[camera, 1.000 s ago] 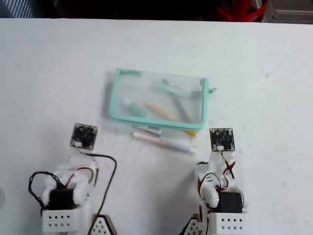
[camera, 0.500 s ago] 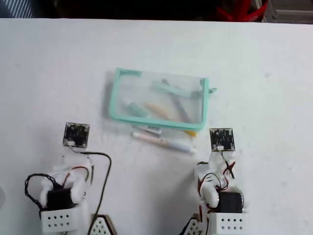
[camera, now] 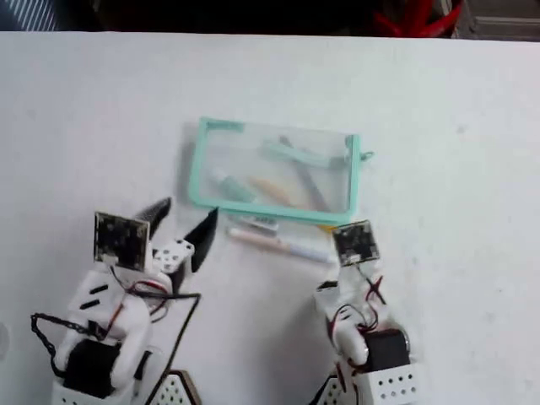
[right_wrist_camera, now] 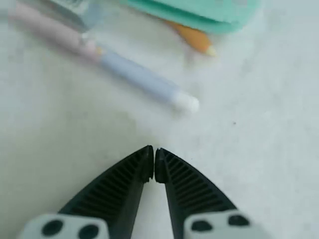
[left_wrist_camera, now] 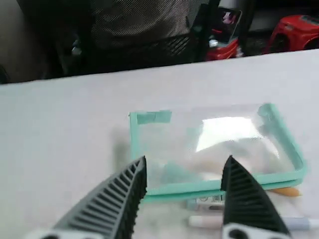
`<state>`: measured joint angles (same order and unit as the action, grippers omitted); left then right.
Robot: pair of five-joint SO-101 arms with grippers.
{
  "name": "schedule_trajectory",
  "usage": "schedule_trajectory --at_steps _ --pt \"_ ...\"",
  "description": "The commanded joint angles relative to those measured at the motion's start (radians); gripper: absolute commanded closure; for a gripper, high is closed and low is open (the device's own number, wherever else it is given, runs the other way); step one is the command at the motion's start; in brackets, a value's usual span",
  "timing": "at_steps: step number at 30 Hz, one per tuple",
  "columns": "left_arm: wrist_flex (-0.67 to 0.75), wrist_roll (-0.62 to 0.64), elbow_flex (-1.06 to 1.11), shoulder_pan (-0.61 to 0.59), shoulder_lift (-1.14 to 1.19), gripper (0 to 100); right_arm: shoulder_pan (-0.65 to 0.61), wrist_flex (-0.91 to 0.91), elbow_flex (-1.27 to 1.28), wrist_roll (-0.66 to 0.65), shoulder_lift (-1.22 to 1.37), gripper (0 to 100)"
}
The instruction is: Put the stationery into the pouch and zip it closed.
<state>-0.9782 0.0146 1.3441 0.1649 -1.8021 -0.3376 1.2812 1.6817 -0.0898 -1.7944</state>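
Hard to make out: the pouch (left_wrist_camera: 214,144) contents are showing only as smears through the clear wall. There is something teal, something orange and a dark stick (camera: 308,187), and none can be identified further. Can't tell whether the zip is open.

An orange tip (right_wrist_camera: 194,39) is poking out from under the pouch edge, ahead of the right pincer (right_wrist_camera: 154,150), with the rest hidden. A labelled item (right_wrist_camera: 70,7) is lying beside it, cut off at the frame edge.

From above, a camera board (camera: 354,240) is covering the right pincer's fingers. That pincer is sitting pressed together, tips nearly touching, gripping nothing, over the table (right_wrist_camera: 259,129). A pink-and-lilac marker (right_wrist_camera: 134,77) is lying just ahead of it, outside the pouch.

The left pincer (left_wrist_camera: 185,161) is standing spread wide and empty. The pouch is lying flat just beyond its tips.
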Motion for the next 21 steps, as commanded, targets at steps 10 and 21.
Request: schedule_trajectory --at_steps 10,21 --pt "0.058 -0.043 -0.445 -0.133 0.737 79 -0.159 -0.013 0.009 -0.008 -0.007 97.8" --pt "0.058 0.037 -0.776 -0.136 1.544 78 -0.148 -0.013 0.009 -0.009 -0.007 97.8"
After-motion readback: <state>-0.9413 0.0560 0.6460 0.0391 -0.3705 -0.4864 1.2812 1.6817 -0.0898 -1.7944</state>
